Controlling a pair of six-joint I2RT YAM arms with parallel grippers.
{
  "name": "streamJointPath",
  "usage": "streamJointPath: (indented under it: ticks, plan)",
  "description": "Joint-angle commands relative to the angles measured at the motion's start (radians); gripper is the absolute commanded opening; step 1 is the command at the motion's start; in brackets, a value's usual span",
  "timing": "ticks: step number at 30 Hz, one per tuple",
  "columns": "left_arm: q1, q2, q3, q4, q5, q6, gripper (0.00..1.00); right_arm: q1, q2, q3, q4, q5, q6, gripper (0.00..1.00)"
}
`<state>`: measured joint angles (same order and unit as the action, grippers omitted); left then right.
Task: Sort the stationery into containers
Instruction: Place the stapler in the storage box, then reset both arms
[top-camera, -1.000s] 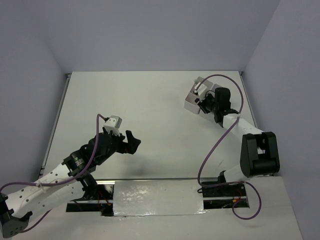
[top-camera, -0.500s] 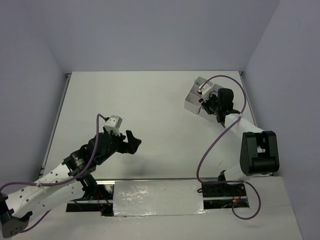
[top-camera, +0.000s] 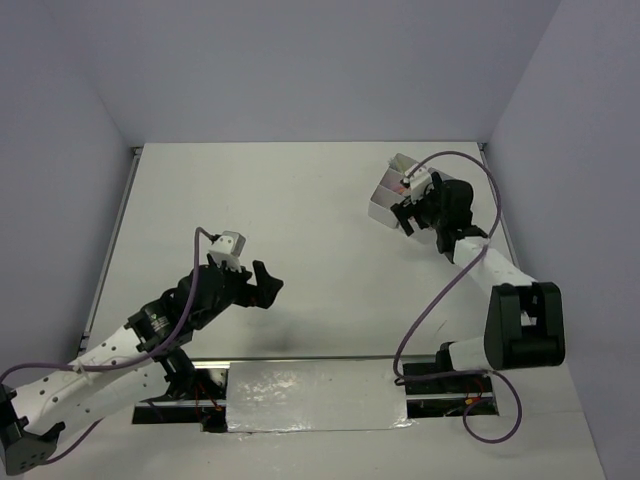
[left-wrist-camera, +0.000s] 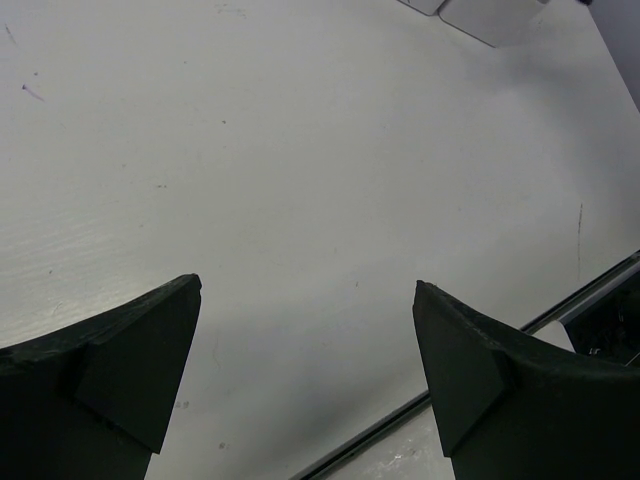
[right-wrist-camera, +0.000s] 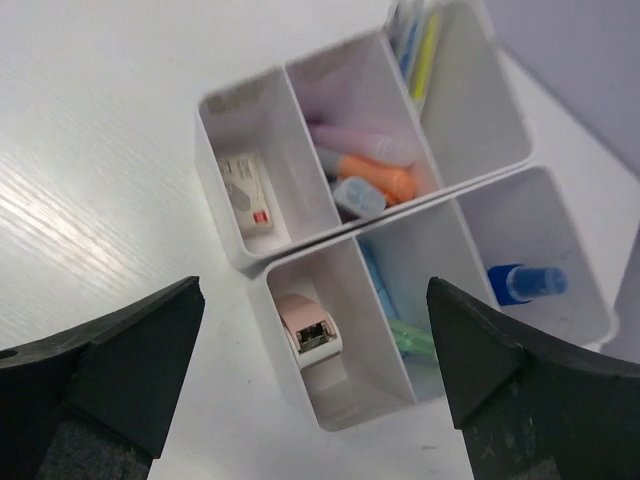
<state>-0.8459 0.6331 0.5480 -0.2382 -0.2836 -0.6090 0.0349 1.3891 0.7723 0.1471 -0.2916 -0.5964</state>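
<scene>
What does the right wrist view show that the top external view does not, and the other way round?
Only the right wrist view clearly shows the sorted items: a white eraser, an orange marker, a blue marker and a pink rounded item. Only the top external view shows the left arm, the left gripper and the whole white table. Both show the white plastic compartment containers and the right gripper above them.

My white desk (top-camera: 300, 230) is boxed in by plain lavender-grey walls (top-camera: 300, 70) on three sides, evenly lit, with a shiny metal strip (top-camera: 315, 395) along its near edge.
</scene>
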Motion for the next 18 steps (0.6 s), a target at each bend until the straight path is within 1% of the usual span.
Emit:
streamJointPath:
  ticks: [1, 2, 3, 4, 5, 6, 7, 8, 9, 10, 11, 12, 13, 14, 15, 16, 17, 18]
  plan:
    - [-0.004, -0.001, 0.052, -0.004, -0.031, -0.018, 0.99, 0.008, -0.162, -0.010, 0.104, -0.096, 0.088, 1.00]
    - [-0.004, 0.013, 0.076, -0.018, -0.051, -0.026, 0.99, 0.019, -0.244, -0.019, 0.120, -0.115, 0.149, 1.00]
    - [-0.004, 0.026, 0.093, -0.060, -0.077, -0.052, 0.99, 0.070, -0.287, -0.027, 0.141, -0.097, 0.200, 1.00]
    - [-0.002, 0.063, 0.136, -0.088, -0.153, -0.069, 0.99, 0.095, -0.330, -0.043, 0.191, -0.008, 0.349, 1.00]
    - [-0.001, 0.091, 0.167, -0.180, -0.201, -0.113, 0.99, 0.112, -0.408, -0.039, 0.187, 0.029, 0.441, 1.00]
    - [0.001, 0.155, 0.203, -0.240, -0.253, -0.139, 0.99, 0.123, -0.441, 0.013, 0.089, 0.060, 0.542, 1.00]
    - [0.004, 0.192, 0.280, -0.295, -0.358, -0.187, 0.99, 0.123, -0.479, 0.068, -0.022, 0.055, 0.692, 1.00]
    - [0.008, 0.224, 0.317, -0.400, -0.403, -0.205, 0.99, 0.123, -0.490, 0.117, -0.232, 0.055, 0.722, 1.00]
    - [0.014, 0.281, 0.393, -0.447, -0.443, -0.218, 0.99, 0.126, -0.504, 0.171, -0.289, 0.036, 0.750, 1.00]
    - [0.034, 0.305, 0.430, -0.491, -0.501, -0.245, 0.99, 0.125, -0.554, 0.174, -0.329, 0.042, 0.801, 1.00]
    - [0.050, 0.322, 0.458, -0.527, -0.515, -0.250, 0.99, 0.129, -0.585, 0.154, -0.383, 0.049, 0.820, 1.00]
    - [0.066, 0.339, 0.481, -0.544, -0.514, -0.242, 0.99, 0.128, -0.622, 0.148, -0.414, 0.067, 0.834, 1.00]
    - [0.108, 0.339, 0.504, -0.538, -0.500, -0.209, 0.99, 0.128, -0.695, 0.144, -0.452, 0.122, 0.843, 1.00]
    - [0.135, 0.335, 0.510, -0.530, -0.473, -0.195, 0.99, 0.128, -0.729, 0.140, -0.533, 0.150, 0.840, 1.00]
    - [0.160, 0.320, 0.513, -0.524, -0.467, -0.187, 0.99, 0.128, -0.764, 0.150, -0.576, 0.181, 0.833, 1.00]
    - [0.207, 0.306, 0.514, -0.512, -0.463, -0.175, 0.99, 0.126, -0.832, 0.153, -0.618, 0.215, 0.830, 1.00]
    - [0.231, 0.294, 0.514, -0.507, -0.463, -0.167, 0.99, 0.128, -0.864, 0.157, -0.683, 0.271, 0.814, 1.00]
    - [0.249, 0.268, 0.521, -0.506, -0.468, -0.160, 0.99, 0.126, -0.899, 0.160, -0.708, 0.290, 0.808, 1.00]
